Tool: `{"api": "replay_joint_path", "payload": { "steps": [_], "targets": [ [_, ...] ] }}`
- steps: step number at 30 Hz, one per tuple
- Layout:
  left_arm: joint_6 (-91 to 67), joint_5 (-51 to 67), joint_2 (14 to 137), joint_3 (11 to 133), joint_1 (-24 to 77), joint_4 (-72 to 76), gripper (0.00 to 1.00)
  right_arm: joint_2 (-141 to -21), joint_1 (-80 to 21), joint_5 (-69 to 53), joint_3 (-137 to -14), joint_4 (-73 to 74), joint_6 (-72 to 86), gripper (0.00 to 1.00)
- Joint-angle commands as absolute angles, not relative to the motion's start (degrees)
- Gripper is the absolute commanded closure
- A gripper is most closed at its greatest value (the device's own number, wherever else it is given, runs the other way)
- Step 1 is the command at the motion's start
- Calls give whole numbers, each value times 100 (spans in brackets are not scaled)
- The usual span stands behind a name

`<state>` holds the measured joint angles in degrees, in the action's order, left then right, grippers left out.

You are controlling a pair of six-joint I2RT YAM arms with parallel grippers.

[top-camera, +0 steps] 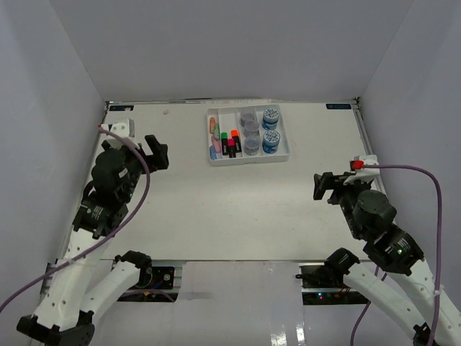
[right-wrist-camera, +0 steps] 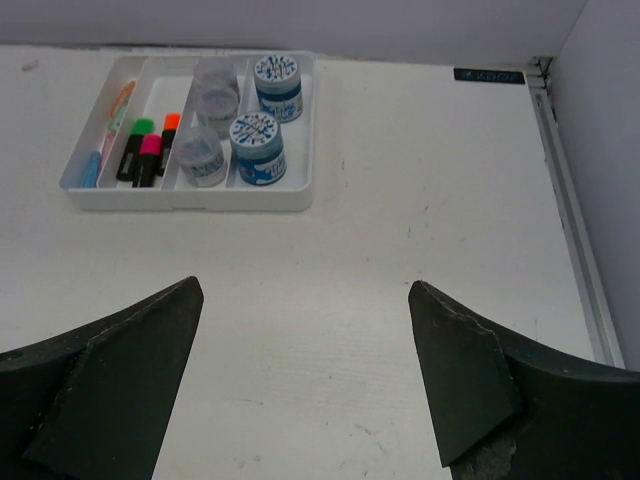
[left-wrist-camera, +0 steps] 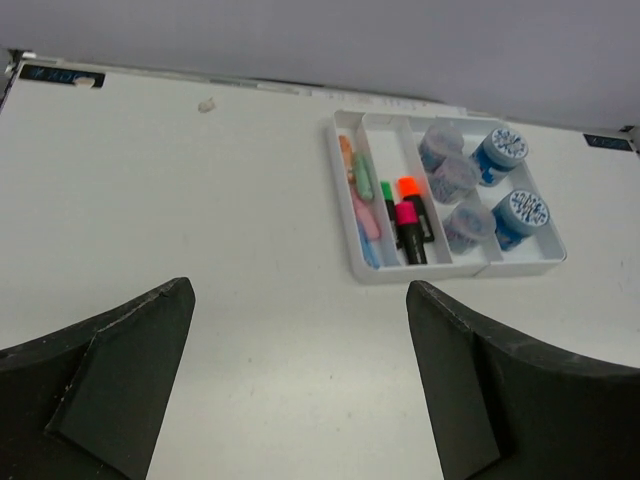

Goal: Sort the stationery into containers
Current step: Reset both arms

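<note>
Left gripper (left-wrist-camera: 300,385): fingers spread wide, nothing held; recorded at the bottom of its wrist view, over bare table (top-camera: 216,209). Right gripper (right-wrist-camera: 305,375): likewise spread and empty.

Tray (top-camera: 248,162) is noted at upper centre of the top view, well apart from both grippers. All four compartments are occupied, left to right:
- pastel highlighters (left-wrist-camera: 362,190)
- black highlighters (left-wrist-camera: 410,235)
- three grey jars (right-wrist-camera: 200,155)
- two blue jars (right-wrist-camera: 258,145)

Green, pink and orange caps are seen best in the wrist views. Both arms and the purple cables (top-camera: 403,168) are seen in the top view only. A rail (right-wrist-camera: 570,220) along the table edge is seen at the right of the right wrist view.

The table is white and lightly scuffed, and is enclosed by pale grey walls (top-camera: 230,43).
</note>
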<state>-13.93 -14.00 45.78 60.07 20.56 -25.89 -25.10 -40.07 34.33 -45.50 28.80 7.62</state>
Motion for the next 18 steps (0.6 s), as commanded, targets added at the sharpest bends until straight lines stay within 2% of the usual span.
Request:
{"api": "replay_joint_path", "payload": {
  "steps": [1,11,18],
  "targets": [
    [-1590,-1739,3713,5696,2021,-3453,2,-1979,-3981,3700,-4413,2426,282,10],
    [-1811,-1986,2295,4712,2021,-3542,2,-968,-3973,3797,-3832,2267,-158,10],
    [-1846,-1934,2171,4465,2021,-3542,2,-844,-3973,3639,-3709,2285,-79,10]
  ]
}}
